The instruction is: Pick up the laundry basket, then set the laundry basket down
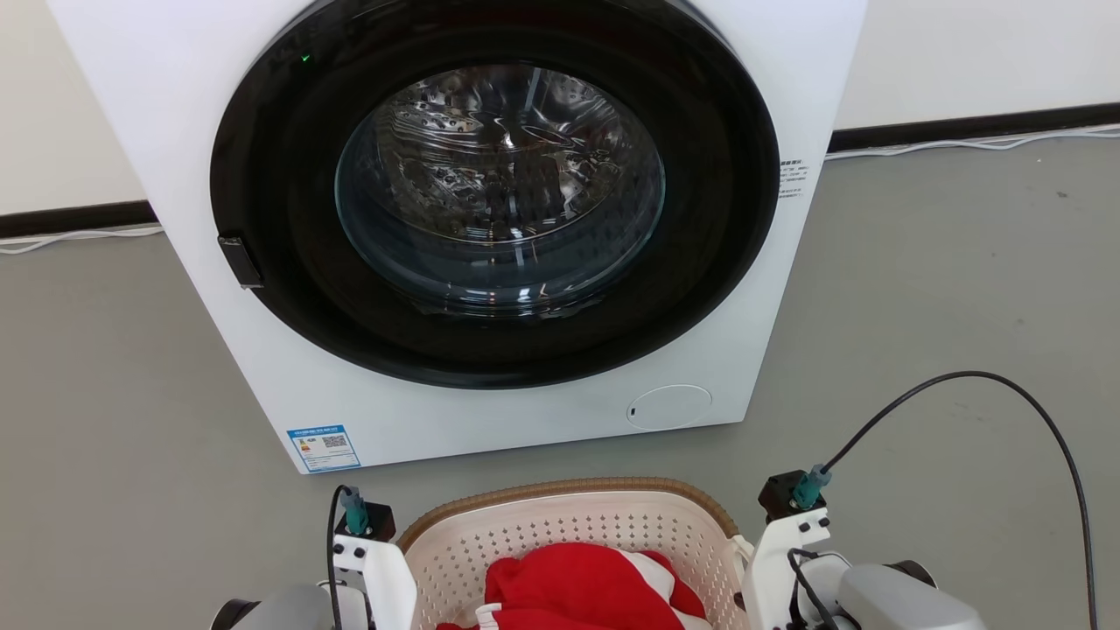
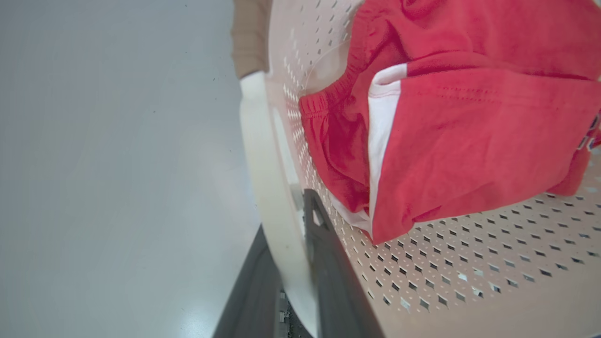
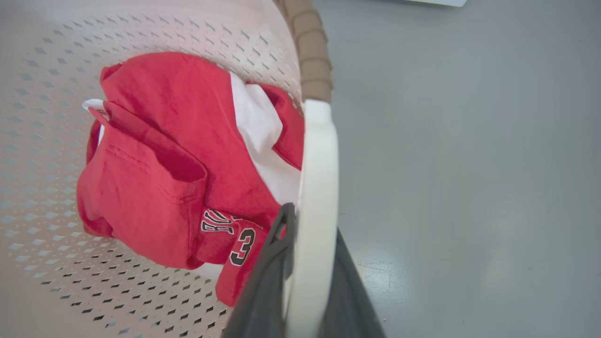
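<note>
Left tool (image 2: pixel 286 213) pinches narrow on a white loop handle (image 2: pixel 270 178) of the laundry basket (image 1: pixel 560 529), one dark finger inside the wall and the other outside. Right tool (image 3: pixel 312 223) grips the opposite handle (image 3: pixel 318 159) the same way. In the head view the fingers are hidden below the pale wrists, and the basket's near half is cut off by the bottom edge. Whether its base rests on the grey floor (image 1: pixel 919 306) or hangs clear cannot be told. It sits just on the near side of the white washer (image 1: pixel 525 416), between the two wrists. Its cream-white walls and bottom are pierced with rows of small holes, and a brown woven-look band (image 1: pixel 569 484) runs round the rim. Inside lies a crumpled red and white garment (image 3: pixel 155 155) bearing a black, white-edged "3" (image 3: pixel 244 246), with part-hidden letters above it. A blue label (image 1: pixel 324 448) at the washer's lower left corner and small print (image 1: pixel 790 179) on its right edge are too small to read.
</note>
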Motion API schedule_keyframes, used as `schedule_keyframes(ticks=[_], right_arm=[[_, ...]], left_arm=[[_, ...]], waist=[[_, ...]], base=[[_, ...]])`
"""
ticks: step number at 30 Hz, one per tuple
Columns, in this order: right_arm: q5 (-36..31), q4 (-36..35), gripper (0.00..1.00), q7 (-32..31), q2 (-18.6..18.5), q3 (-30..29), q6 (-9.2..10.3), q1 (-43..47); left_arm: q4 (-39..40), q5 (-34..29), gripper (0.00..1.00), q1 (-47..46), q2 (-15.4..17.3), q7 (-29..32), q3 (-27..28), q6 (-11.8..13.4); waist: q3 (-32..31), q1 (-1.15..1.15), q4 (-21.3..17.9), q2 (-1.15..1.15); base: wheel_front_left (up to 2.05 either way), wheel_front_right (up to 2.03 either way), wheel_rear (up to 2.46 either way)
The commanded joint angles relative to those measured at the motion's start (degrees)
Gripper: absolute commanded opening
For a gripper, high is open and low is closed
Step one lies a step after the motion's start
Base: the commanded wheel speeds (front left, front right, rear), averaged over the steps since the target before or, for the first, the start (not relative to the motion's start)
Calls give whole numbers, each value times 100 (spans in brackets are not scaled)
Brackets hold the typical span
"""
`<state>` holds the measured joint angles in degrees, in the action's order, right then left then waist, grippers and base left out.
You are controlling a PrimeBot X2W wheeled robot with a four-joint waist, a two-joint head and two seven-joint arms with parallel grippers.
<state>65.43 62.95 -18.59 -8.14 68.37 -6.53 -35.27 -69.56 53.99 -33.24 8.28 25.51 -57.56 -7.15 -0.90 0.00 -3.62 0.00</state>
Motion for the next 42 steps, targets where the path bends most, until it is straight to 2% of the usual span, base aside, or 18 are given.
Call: schedule_keyframes(ticks=[1, 42], right_arm=[[9, -129, 0, 52, 60, 17, -96, -177], [410, -114, 0, 144, 45, 356, -96, -207]], left_arm=[[33, -15, 0, -218, 175, 23, 46, -34], [-53, 232, 0, -315, 219, -55, -274, -34]], waist=[[1, 0, -2, 0], [7, 0, -62, 0]], base=[[0, 0, 0], [0, 0, 0]])
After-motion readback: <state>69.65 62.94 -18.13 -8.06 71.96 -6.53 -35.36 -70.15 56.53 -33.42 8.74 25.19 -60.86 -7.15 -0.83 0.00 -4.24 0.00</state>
